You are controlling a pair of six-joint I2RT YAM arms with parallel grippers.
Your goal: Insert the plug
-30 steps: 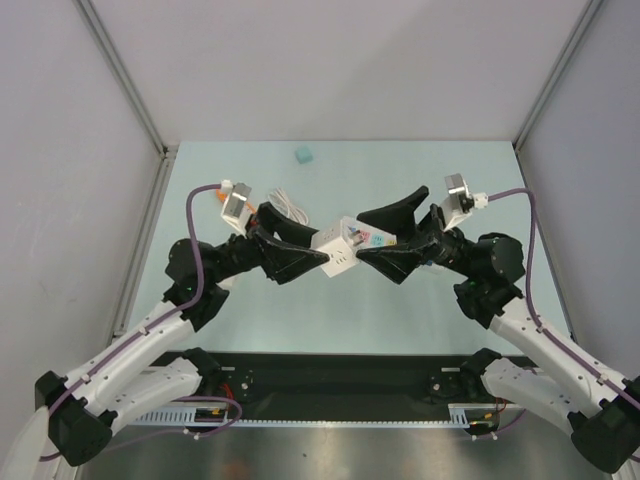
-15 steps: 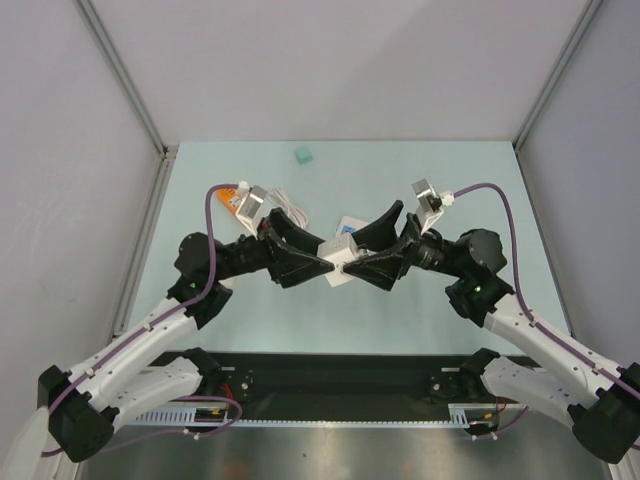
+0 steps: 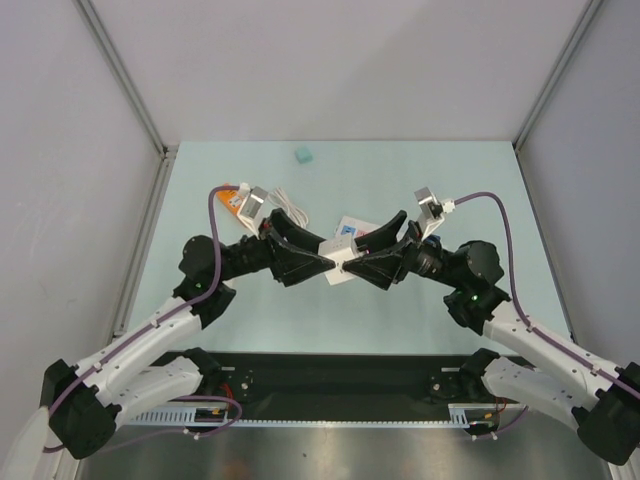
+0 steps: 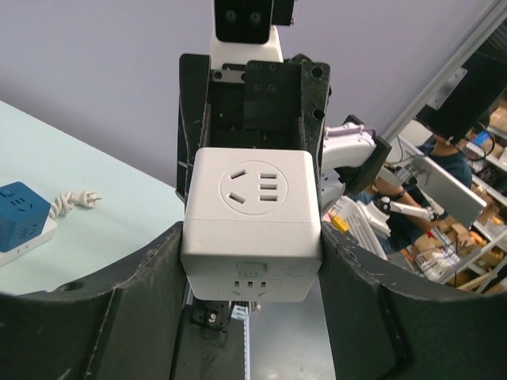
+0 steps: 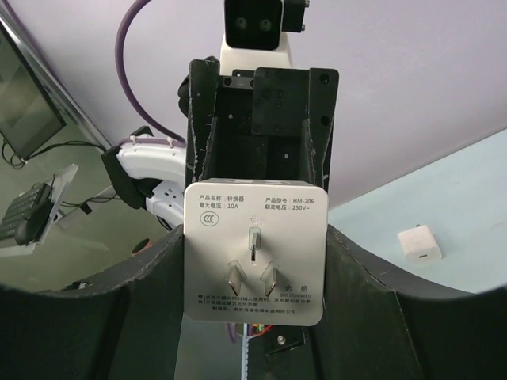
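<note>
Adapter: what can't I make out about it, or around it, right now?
- Top view: adapter partly covered by left hand and right hand; prongs hidden.
- Right wrist view: whether the right hand presses it; edges merge.
- Left wrist view: blue cube cut off by the left edge.

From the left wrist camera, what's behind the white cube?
The right hand, its fingers flanking the cube. The cube's back face and the hand's lower part are covered.
</note>
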